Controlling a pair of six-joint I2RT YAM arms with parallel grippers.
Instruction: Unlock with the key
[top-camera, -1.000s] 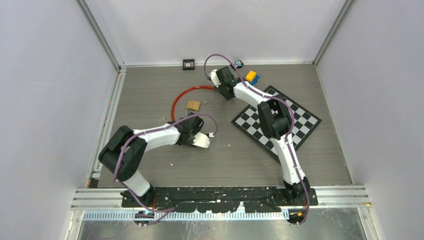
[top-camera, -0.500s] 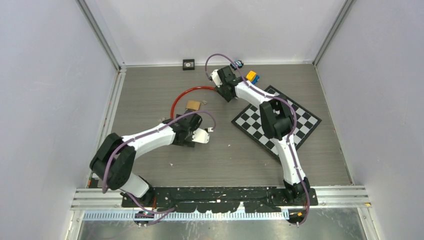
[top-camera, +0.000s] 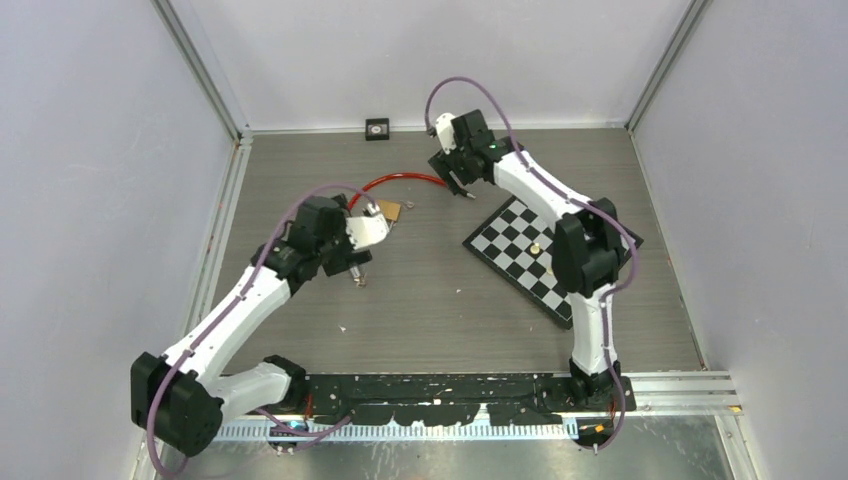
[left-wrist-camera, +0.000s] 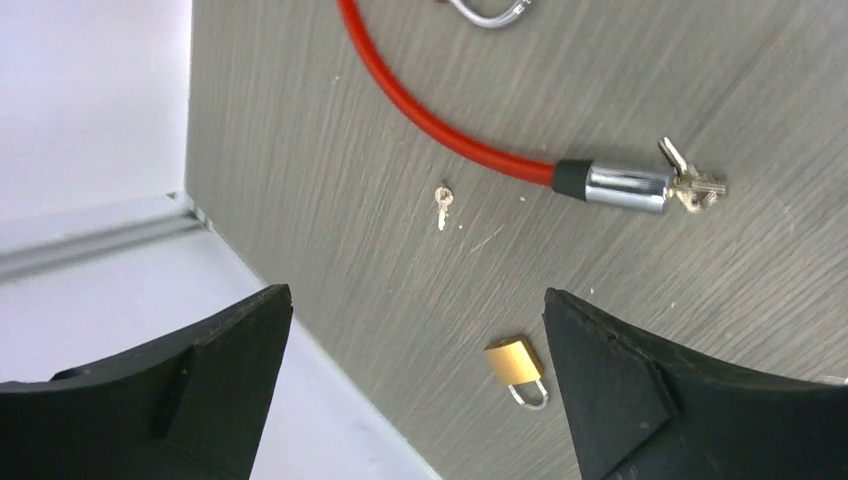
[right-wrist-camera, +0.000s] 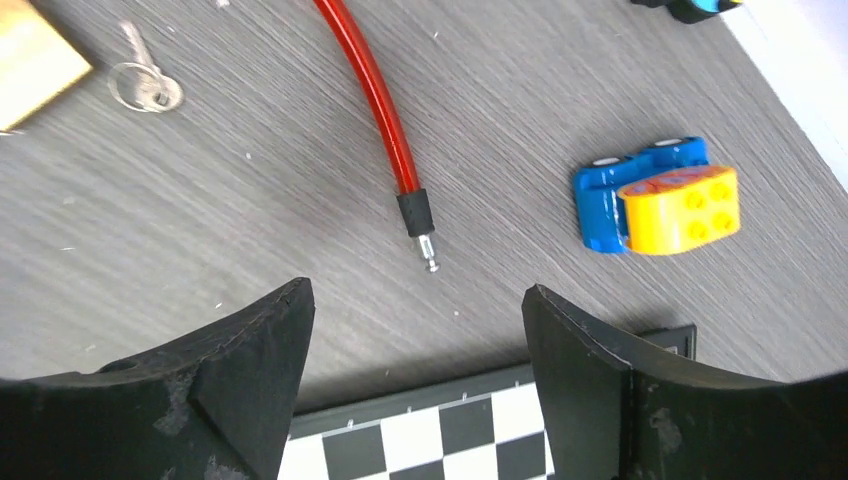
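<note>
Where the overhead view takes in the whole counter (top-camera: 450, 300), the left pincer (top-camera: 372, 228) hangs over the left part of the red cable (top-camera: 395, 179), just beside the large brass padlock (top-camera: 390, 210). A ringed key (top-camera: 410, 205) lies just right of that padlock. The right pincer (top-camera: 458, 186) hangs above the cable's right end, near a corner of the checkerboard (top-camera: 515, 245). A black square block (top-camera: 376, 128) sits by the back wall.

Left wrist view: the left pincer (left-wrist-camera: 415, 300) stands wide open, its black fingers (left-wrist-camera: 200, 370) far apart with nothing between them. On the counter beyond, the red cable runs through a black collar into a chrome lock barrel (left-wrist-camera: 625, 187), and a bunch of keys (left-wrist-camera: 695, 185) touches the barrel's outer end. A small key (left-wrist-camera: 442, 200) lies alone beside the cable, apart from it. A small brass padlock (left-wrist-camera: 518, 365) lies nearer the camera. A silver shackle (left-wrist-camera: 490, 10) shows at the top edge.

Right wrist view: the right pincer (right-wrist-camera: 415, 290) is likewise spread wide and empty. The cable's other end, a black collar with a bare metal pin (right-wrist-camera: 428, 252), lies free on the counter. The ringed key rests near a corner of the large brass padlock at upper left. A blue and yellow toy car (right-wrist-camera: 655, 205) stands to the right of the pin, apart from it, and the checkerboard's edge crosses the bottom.
</note>
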